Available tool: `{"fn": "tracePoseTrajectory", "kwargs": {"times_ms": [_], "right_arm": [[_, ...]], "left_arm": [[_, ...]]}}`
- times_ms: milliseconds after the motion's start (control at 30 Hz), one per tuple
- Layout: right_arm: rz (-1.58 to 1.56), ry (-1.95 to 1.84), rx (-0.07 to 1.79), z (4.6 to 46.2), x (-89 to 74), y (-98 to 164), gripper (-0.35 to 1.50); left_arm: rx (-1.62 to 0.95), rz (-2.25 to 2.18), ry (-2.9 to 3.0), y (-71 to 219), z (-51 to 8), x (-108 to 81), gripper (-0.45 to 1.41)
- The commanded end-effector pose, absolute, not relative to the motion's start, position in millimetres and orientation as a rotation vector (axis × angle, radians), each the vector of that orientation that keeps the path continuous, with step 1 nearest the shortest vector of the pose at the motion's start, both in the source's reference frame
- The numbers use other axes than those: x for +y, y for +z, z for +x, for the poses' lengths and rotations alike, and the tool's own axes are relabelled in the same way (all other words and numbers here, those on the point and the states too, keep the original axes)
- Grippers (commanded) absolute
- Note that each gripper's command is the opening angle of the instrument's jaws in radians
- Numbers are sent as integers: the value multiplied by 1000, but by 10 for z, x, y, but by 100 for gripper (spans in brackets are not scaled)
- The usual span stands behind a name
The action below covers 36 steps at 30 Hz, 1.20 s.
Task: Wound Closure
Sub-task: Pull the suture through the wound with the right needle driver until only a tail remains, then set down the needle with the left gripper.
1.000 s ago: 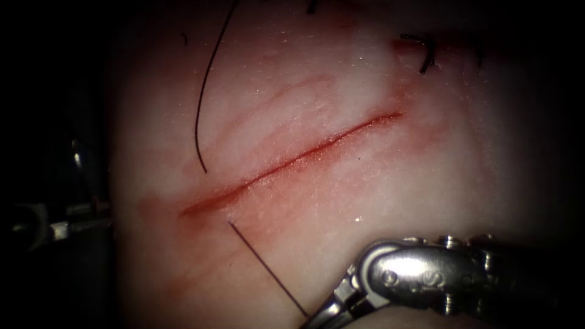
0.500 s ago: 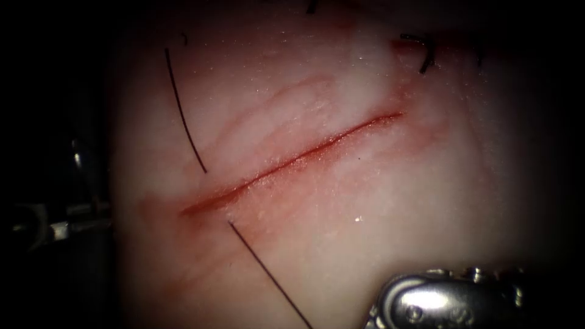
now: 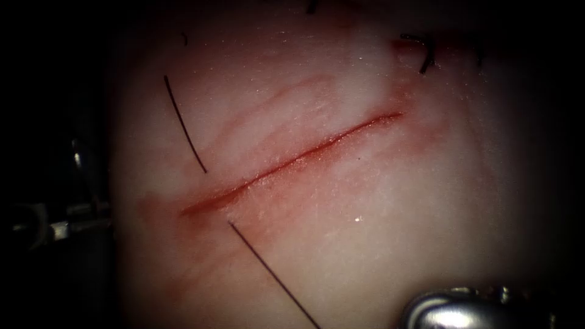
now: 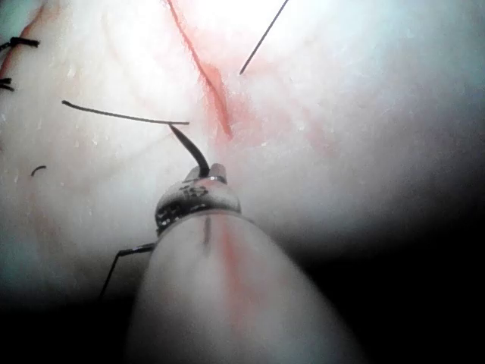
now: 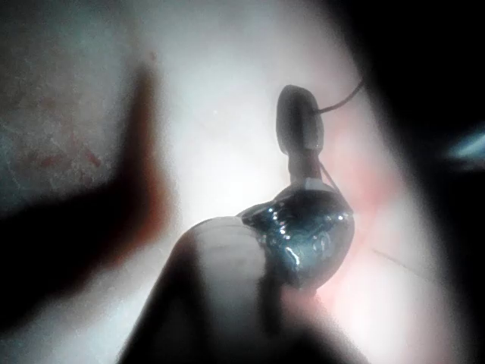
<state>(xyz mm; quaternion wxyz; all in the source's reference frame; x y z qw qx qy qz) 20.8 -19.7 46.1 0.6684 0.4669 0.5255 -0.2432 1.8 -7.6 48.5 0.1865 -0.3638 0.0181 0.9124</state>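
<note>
— Where is the needle (image 4: 192,149)?

— Out of the tissue (image 4: 364,114), held just above it near the end of the cut (image 4: 210,80). The left hand (image 4: 214,171) is clamped on one end. The dark curve arcs up and away from the shaft, and a thread (image 4: 121,115) tail from the tissue lies sideways by its free end.

— And the right hand (image 5: 298,121)?

— Jaws together, upright beyond its wrist, pinching the thread, which leaves them to one side. In the endoscope view the right arm's wrist (image 3: 469,307) sits at the lower edge. A taut strand leaves the tissue right of the cut, running straight down-right. Another strand lies left of the cut, slanting up-left.

— Anything else?

— Cut ends of thread (image 3: 425,53) stand beyond the cut's far end.
</note>
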Motion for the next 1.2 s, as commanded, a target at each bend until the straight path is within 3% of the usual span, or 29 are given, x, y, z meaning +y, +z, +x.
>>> {"fn": "tracePoseTrajectory", "kwargs": {"times_ms": [33, 767, 800, 833, 867, 900, 933, 1200], "right_arm": [[1052, -553, 1186, 214, -196, 465, -35], [1122, -534, 1150, 197, -206, 438, -35], [1014, -415, 1180, 213, -188, 438, 52], [1014, -415, 1180, 213, -188, 438, 52], [967, -366, 1190, 215, -183, 438, 86], [915, -315, 1193, 217, -177, 438, 133], [835, -260, 1188, 221, -163, 438, 142], [572, -231, 1152, 216, -85, 437, 147]], "left_arm": [[53, -1027, 2569, 490, 13, -72, -32], [53, -1027, 2569, 490, 13, -72, -34], [53, -1027, 2569, 490, 13, -72, -29], [53, -1027, 2569, 490, 13, -72, -29], [53, -1027, 2569, 490, 13, -72, -29], [53, -1027, 2569, 490, 13, -72, -28], [54, -1027, 2569, 490, 12, -72, -28], [64, -1023, 2572, 489, 12, -69, -22]]}}
